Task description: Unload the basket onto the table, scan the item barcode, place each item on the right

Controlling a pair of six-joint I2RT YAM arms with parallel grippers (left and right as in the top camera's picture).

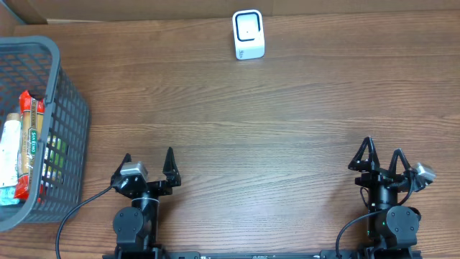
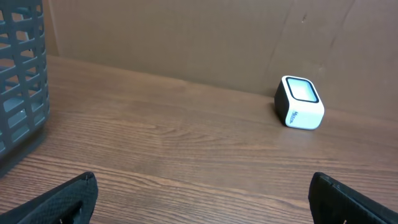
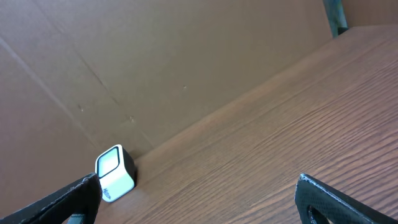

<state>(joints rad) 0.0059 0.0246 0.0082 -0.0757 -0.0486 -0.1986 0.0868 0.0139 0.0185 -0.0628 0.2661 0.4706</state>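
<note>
— So, what sits closest to you?
— Your left pincer (image 1: pixel 149 155), at the near edge of the wood-grain tabletop (image 1: pixel 251 129). Its jaws are spread wide with nothing between them. Your right pincer (image 1: pixel 382 148) is at the same near edge, well apart from the left one, and is likewise wide open and empty. Both point away from you, toward the far side.
— And the goods to scan?
— Look left of your left pincer. The grey mesh basket (image 1: pixel 72 115) stands at the tabletop's left edge, and the packets (image 1: pixel 27 144) lie inside it. You can make out a red-and-orange bar, a pale packet beside it and something green next to them. From overhead you cannot make out a barcode on any of them. Neither pincer touches the basket, and the left wrist view catches only its wall, at the left of the frame.
— Farther out?
— The white scanner (image 1: pixel 249 34) stands upright near the far edge. It lies roughly between the lines of your two arms, well apart from the basket and from both pincers. Its dark-rimmed window is visible from above. Right behind it, a brown cardboard wall (image 2: pixel 186 37) closes off the tabletop.
</note>
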